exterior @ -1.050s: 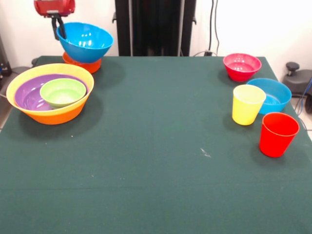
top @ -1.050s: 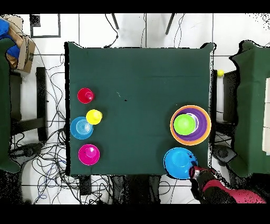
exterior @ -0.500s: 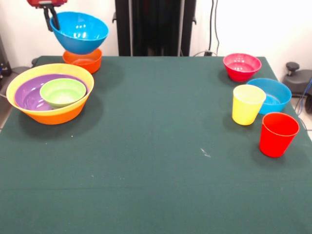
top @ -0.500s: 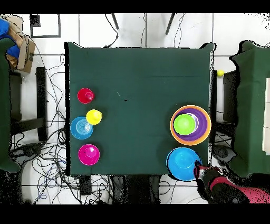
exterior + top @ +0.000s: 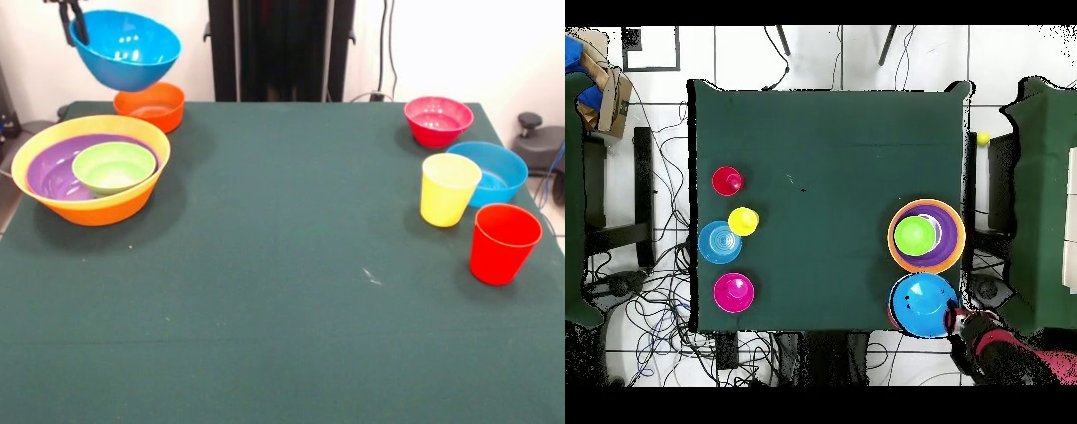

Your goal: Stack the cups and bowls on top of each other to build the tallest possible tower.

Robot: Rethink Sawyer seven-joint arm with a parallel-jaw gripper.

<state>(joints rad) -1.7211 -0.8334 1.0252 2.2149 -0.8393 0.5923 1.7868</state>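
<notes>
Gripper (image 5: 72, 25) clamped on the rim of a blue bowl (image 5: 125, 49), held in the air above the orange bowl (image 5: 152, 104) — tower (image 5: 88, 199) just three bowls deep, cups (image 5: 448, 190) and two bowls across the table untouched.

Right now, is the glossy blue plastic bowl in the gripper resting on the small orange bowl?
No, the blue bowl hangs clear above the orange bowl, its rim pinched in the gripper.

Two cups (image 5: 448, 189); seven bowls (image 5: 439, 121) countable, though the nested pile (image 5: 90, 168) may hide an eighth.
</notes>
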